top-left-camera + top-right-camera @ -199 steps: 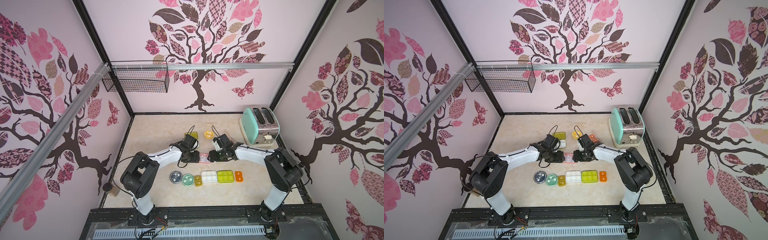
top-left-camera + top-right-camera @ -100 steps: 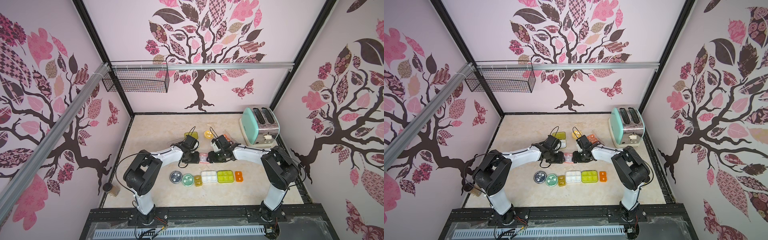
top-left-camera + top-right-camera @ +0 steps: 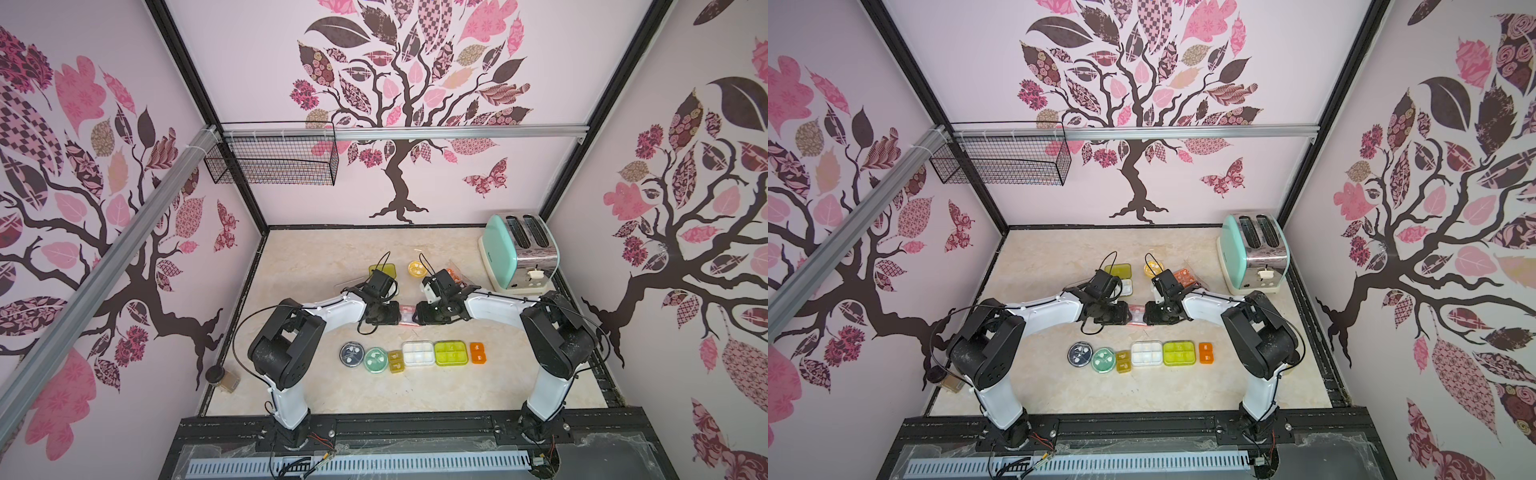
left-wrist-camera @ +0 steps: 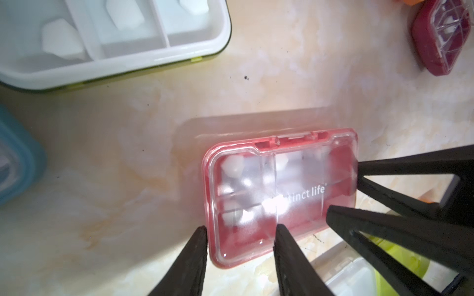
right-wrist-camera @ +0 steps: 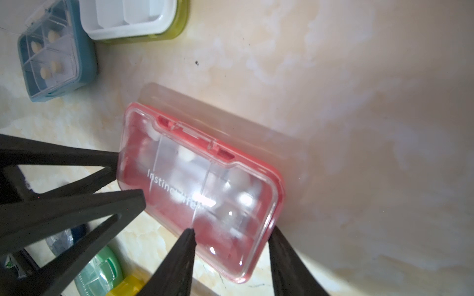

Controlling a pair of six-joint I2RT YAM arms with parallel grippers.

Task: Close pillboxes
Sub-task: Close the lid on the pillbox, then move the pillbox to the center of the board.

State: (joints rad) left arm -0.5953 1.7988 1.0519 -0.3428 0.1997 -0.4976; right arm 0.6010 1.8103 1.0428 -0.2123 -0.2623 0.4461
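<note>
Your arms crouch low either side of the pink pillbox (image 3: 407,313), left gripper (image 4: 241,226) and right gripper (image 5: 232,230) both spread (tips over it).

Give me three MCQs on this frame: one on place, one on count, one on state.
1. Where does the pink pillbox lie?
A. tucked in a back corner
B. between the two arms' jaws
C. held up in the air

2. How many pillboxes are in the front row, nearest the arm bases?
A. three
B. nine
C. six

3. How is the pink pillbox's clear lid?
A. down over its base
B. standing upright
C. off, lying beside it

Key:
1 B: both top views show it on the table midway between the jaws.
2 C: navy, green, amber, white, lime and orange sit side by side.
3 A: both wrist views show the lid flat over the base.
</note>
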